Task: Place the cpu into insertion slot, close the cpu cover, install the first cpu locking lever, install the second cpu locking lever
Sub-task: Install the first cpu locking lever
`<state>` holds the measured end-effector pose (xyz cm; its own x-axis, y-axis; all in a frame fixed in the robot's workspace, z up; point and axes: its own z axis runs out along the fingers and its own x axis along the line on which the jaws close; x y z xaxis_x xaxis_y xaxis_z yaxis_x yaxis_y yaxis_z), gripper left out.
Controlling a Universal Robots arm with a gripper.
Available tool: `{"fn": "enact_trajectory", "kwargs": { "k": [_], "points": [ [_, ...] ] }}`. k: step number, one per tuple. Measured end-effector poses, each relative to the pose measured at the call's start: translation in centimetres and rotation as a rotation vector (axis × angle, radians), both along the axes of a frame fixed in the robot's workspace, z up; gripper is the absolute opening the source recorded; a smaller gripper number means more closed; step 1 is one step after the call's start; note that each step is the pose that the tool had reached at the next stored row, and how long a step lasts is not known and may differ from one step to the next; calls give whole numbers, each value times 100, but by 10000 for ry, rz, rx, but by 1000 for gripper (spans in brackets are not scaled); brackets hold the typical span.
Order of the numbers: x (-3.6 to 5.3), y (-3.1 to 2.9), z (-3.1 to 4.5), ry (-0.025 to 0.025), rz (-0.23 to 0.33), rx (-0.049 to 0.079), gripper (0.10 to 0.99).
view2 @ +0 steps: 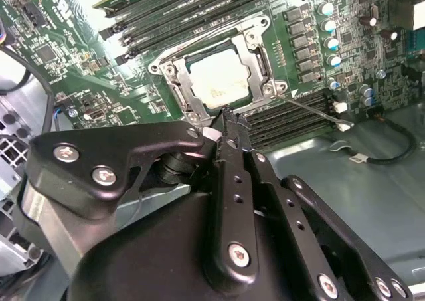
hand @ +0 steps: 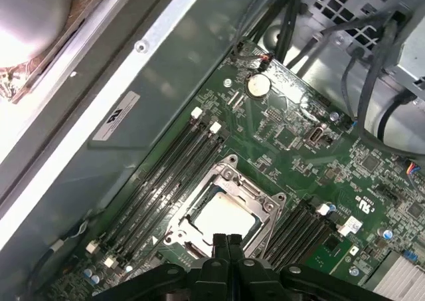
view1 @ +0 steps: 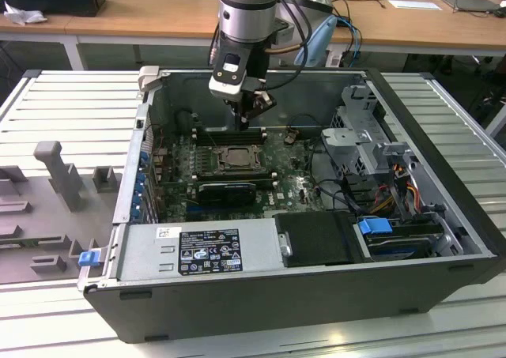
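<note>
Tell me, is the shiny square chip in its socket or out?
In. In both wrist views the cpu lies flat and level, with the cpu cover lying as a metal frame around its edges.

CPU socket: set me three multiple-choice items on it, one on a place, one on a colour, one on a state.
1. Where is the cpu?
A. in the insertion slot
B. on the table beside the case
C. atop the drive cage

2. What colour is the circuit board around the slot?
A. red
B. green
C. white

3. How does the cpu cover lie?
A. standing upright
B. taken off, beside the case
C. flat over the cpu

Answers:
1 A: the pale chip sits inside the socket frame.
2 B: green shows on every side of the socket.
3 C: the metal frame lies flat, and the chip shows through its window.
</note>
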<state>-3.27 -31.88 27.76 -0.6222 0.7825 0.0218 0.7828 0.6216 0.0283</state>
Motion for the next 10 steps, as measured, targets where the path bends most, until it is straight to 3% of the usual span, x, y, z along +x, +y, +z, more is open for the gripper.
{"fn": "enact_trajectory", "kwargs": {
  "k": [10],
  "points": [
    [0,0,0,0,1137,1,106]
  ]
}}
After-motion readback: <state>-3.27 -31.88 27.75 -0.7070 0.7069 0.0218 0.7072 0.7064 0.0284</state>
